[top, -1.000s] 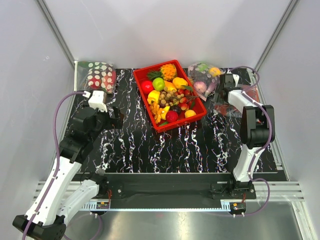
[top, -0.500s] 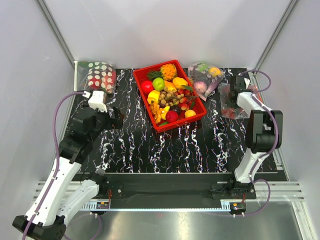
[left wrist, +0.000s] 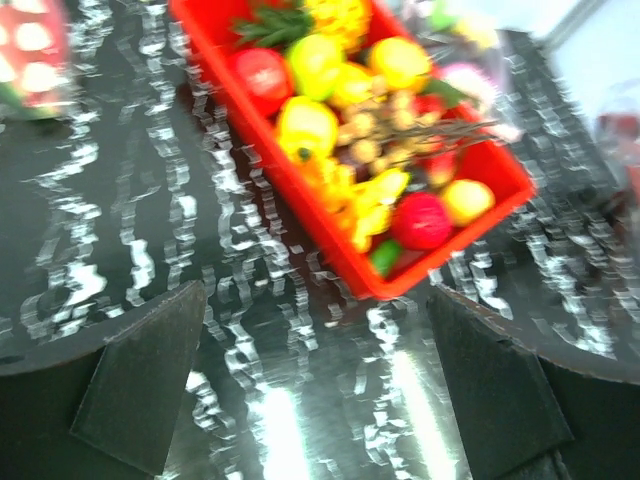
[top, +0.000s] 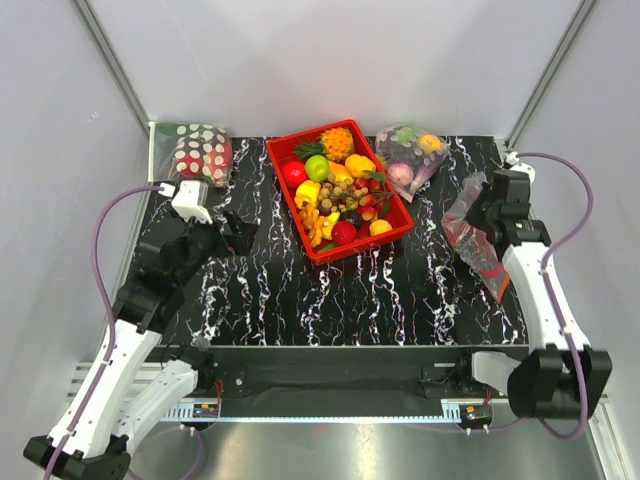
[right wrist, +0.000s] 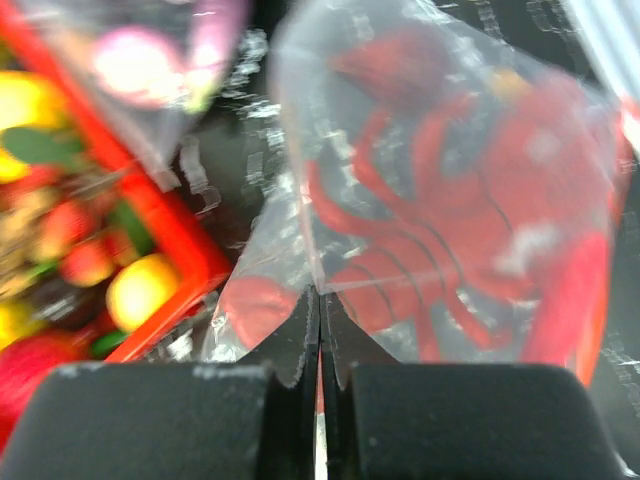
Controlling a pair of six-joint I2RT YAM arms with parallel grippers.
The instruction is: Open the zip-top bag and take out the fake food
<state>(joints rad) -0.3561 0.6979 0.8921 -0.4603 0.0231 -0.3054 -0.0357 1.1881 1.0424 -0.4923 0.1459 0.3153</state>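
Grasp step. Right gripper (right wrist: pixel 320 300) clenched on film of clear crinkly zip-top bag (top: pixel 476 236), right middle of top view. Spiky red plastic lobster (right wrist: pixel 430 230) inside; zip apparently unopened. Left gripper (top: pixel 236 232) released, hovering left of red plastic tray (top: pixel 362 247). Next move likely needs left gripper pinching opposite lip, pulling zip apart.

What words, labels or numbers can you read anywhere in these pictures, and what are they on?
No text can be read.
zip-top bag: it has a pale patch, perhaps a label, which is too blurred to read.
Nothing else in any view shows lettering.
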